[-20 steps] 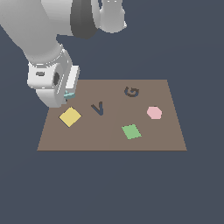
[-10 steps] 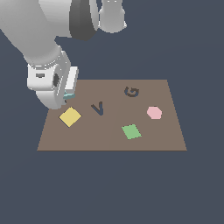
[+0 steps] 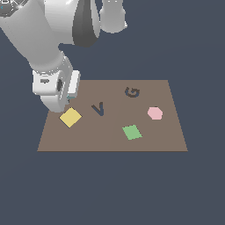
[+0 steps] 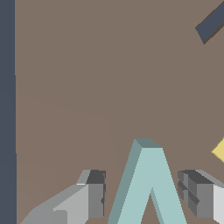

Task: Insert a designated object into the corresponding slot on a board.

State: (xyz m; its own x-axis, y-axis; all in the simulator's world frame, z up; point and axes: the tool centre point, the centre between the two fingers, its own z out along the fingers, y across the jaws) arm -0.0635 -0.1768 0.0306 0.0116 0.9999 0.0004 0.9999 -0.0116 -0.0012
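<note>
The designated object, a light teal V-shaped piece (image 4: 148, 183), lies on the brown board (image 3: 110, 140) near the corner on the exterior view's left, far side. My gripper (image 4: 144, 197) straddles it with the jaws open. One finger (image 4: 94, 194) stands a little off the piece and the other finger (image 4: 194, 194) is close against it. In the exterior view the hand hides nearly all of the piece, and the gripper (image 3: 68, 101) is low over the board. The slot (image 3: 99, 109), a dark V-shaped recess, lies to the exterior view's right of the hand, and one dark arm of the slot (image 4: 212, 24) shows in the wrist view.
A yellow diamond (image 3: 70, 117) lies just in front of the hand, and a corner of the yellow diamond (image 4: 220, 151) shows in the wrist view. Also on the board are a dark G mark (image 3: 132, 92), a pink hexagon (image 3: 154, 113) and a green square (image 3: 132, 132). The board's edge (image 4: 15, 109) runs close by.
The hand has sunk slightly toward the board over the teal piece. Nothing on the board has moved.
</note>
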